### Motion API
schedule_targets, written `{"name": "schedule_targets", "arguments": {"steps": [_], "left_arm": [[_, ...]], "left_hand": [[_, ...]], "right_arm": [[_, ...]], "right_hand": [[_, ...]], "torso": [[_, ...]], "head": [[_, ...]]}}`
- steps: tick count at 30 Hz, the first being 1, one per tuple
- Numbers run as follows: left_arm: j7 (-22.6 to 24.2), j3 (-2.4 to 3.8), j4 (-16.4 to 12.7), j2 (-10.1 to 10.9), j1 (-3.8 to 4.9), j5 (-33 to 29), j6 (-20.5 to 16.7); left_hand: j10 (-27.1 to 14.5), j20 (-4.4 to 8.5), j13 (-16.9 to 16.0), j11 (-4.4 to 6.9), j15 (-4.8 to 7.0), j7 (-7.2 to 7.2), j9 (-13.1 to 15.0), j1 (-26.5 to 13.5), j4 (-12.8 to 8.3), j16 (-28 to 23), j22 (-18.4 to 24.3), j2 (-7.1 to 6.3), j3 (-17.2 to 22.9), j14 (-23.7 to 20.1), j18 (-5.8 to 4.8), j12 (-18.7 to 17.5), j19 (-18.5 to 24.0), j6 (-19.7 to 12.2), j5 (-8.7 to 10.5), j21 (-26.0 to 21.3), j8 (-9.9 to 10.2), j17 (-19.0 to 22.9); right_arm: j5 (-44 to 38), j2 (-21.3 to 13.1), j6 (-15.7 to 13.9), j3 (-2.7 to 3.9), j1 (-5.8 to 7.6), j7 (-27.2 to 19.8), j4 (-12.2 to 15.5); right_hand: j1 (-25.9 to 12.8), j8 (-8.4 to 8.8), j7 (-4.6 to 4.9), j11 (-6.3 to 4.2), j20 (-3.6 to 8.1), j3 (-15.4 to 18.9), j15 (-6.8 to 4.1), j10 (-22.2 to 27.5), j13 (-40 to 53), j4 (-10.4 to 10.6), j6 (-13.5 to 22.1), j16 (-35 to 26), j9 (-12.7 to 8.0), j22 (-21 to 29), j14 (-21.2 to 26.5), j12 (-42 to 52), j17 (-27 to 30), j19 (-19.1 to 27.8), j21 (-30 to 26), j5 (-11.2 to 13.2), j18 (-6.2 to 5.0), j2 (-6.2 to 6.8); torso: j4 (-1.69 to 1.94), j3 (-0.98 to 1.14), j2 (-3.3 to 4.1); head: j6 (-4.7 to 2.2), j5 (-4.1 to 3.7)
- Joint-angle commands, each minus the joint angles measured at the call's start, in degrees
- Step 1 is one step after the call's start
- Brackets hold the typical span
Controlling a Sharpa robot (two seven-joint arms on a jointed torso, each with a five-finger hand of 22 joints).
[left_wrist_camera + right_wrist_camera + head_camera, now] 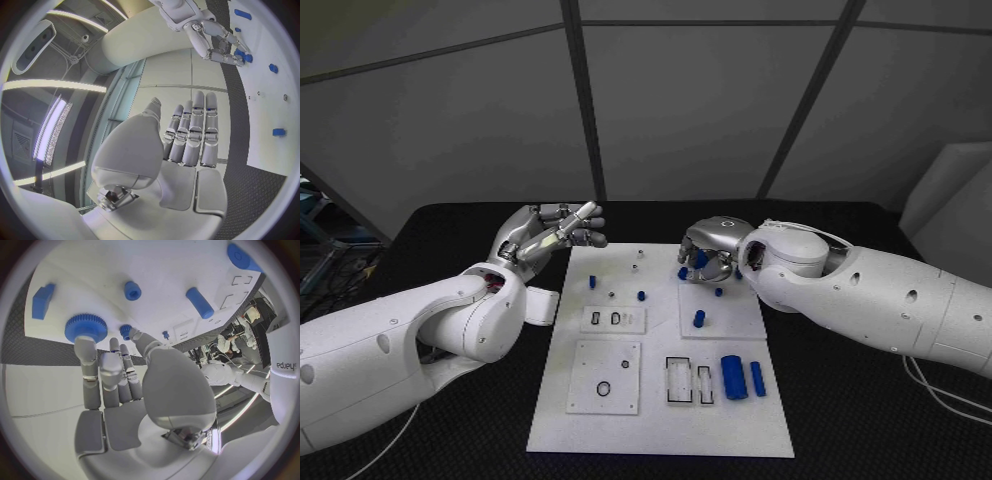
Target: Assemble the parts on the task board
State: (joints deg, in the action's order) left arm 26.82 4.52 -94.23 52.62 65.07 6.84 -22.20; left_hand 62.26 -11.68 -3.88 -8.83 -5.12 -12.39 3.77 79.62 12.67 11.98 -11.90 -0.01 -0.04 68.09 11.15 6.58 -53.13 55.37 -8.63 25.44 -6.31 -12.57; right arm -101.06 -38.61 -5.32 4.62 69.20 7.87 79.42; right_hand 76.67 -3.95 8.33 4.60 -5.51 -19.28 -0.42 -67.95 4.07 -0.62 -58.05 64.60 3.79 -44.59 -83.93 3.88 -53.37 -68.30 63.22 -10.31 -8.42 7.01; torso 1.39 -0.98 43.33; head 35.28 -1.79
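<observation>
Black table (877, 400) bearing the white task board (661, 420), blue parts scattered over its far and right portions; right hand (708, 252) lowered at the board's far right, fingertips meeting a blue gear (86, 327); left hand (548, 232) raised beside the board's far left corner, fingers straight, holding nothing.

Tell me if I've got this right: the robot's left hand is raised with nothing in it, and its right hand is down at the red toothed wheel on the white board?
Nearly. The toothed wheel is blue, not red; the right wrist view shows it at the right hand's fingertips. The rest stands: the left hand is raised with nothing in it, and the task board is white.
</observation>
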Motion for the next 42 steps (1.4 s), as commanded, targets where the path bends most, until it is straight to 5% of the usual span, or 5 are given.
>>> {"name": "schedule_targets", "arguments": {"steps": [1,21,27,34,42], "left_arm": [[0.0,0.04,0.0,0.0,0.07,0.4,0.8],[-0.2,0.05,0.6,-0.1,0.07,0.4,1.0],[-0.3,0.05,0.7,-0.1,0.07,0.4,1.1],[-0.4,0.05,1.1,0.0,0.08,0.4,1.1],[-0.5,0.05,1.2,0.0,0.08,0.4,1.2]], "left_hand": [[-0.2,-0.10,0.0,-0.23,-0.52,-0.32,-0.1,-0.3,0.0,-0.4,0.0,-0.11,-0.4,-0.1,-0.81,-0.3,0.1,-0.3,0.39,0.3,0.2,-0.1],[-0.3,-0.16,0.0,-0.33,-0.59,-0.43,-0.1,-0.4,0.0,-0.5,0.0,-0.06,-0.5,-0.1,-0.81,-0.5,0.2,-0.4,0.38,0.3,0.4,-0.2],[-0.4,-0.17,0.0,-0.35,-0.61,-0.45,-0.1,-0.5,0.0,-0.6,-0.1,-0.03,-0.5,-0.1,-0.81,-0.6,0.2,-0.5,0.37,0.3,0.5,-0.3],[-0.4,-0.19,0.0,-0.38,-0.63,-0.48,-0.1,-0.5,0.0,-0.6,-0.1,0.00,-0.6,-0.1,-0.81,-0.7,0.3,-0.5,0.37,0.3,0.5,-0.3],[-0.5,-0.20,0.0,-0.40,-0.64,-0.50,-0.1,-0.5,0.0,-0.7,-0.1,0.03,-0.6,-0.1,-0.81,-0.7,0.3,-0.6,0.37,0.3,0.6,-0.4]], "right_arm": [[-0.9,0.4,1.2,0.03,0.15,0.3,-0.4],[-0.9,1.9,2.1,0.01,0.15,-0.4,-1.6],[-0.9,1.4,-2.0,0.02,0.14,-0.8,-0.7],[-0.9,0.8,-8.3,0.04,0.15,-1.4,0.8],[-0.4,3.4,-12.0,0.06,0.57,-0.4,-1.9]], "right_hand": [[0.0,0.23,-0.11,-0.08,-0.07,-0.2,0.13,0.0,0.1,0.5,0.4,0.6,0.1,-0.4,-2.0,-0.2,-0.5,-0.2,0.5,0.0,0.47,0.30],[1.5,-1.65,-0.39,-0.79,0.27,-2.7,-0.31,-4.5,1.0,1.2,-4.6,5.3,0.9,-5.6,-2.1,1.0,-5.2,-1.4,4.6,-0.2,1.09,-1.73],[3.2,-2.68,-1.17,-1.69,0.70,-4.0,-1.08,-6.8,1.7,0.3,-7.2,6.5,1.5,-7.5,-2.1,1.6,-6.3,-2.0,6.2,1.6,1.34,-2.99],[3.4,-2.83,-1.27,-1.91,0.96,-4.0,-1.33,-7.4,2.2,-0.3,-7.8,7.3,1.7,-8.8,-2.2,1.6,-7.1,-2.4,7.1,1.1,1.53,-2.54],[2.9,-2.51,-1.12,-1.72,0.93,-3.9,-1.20,-7.0,2.3,-0.1,-7.5,7.3,1.7,-8.9,-2.0,1.2,-6.9,-2.2,7.2,1.0,1.55,-2.27]], "torso": [[0.01,0.09,0.24],[-0.08,0.22,0.68],[-0.01,0.25,0.78],[-0.05,0.23,0.88],[0.17,0.18,1.04]], "head": [[0.07,0.15],[0.39,0.28],[0.26,0.26],[-0.09,0.34],[-0.25,0.19]]}}
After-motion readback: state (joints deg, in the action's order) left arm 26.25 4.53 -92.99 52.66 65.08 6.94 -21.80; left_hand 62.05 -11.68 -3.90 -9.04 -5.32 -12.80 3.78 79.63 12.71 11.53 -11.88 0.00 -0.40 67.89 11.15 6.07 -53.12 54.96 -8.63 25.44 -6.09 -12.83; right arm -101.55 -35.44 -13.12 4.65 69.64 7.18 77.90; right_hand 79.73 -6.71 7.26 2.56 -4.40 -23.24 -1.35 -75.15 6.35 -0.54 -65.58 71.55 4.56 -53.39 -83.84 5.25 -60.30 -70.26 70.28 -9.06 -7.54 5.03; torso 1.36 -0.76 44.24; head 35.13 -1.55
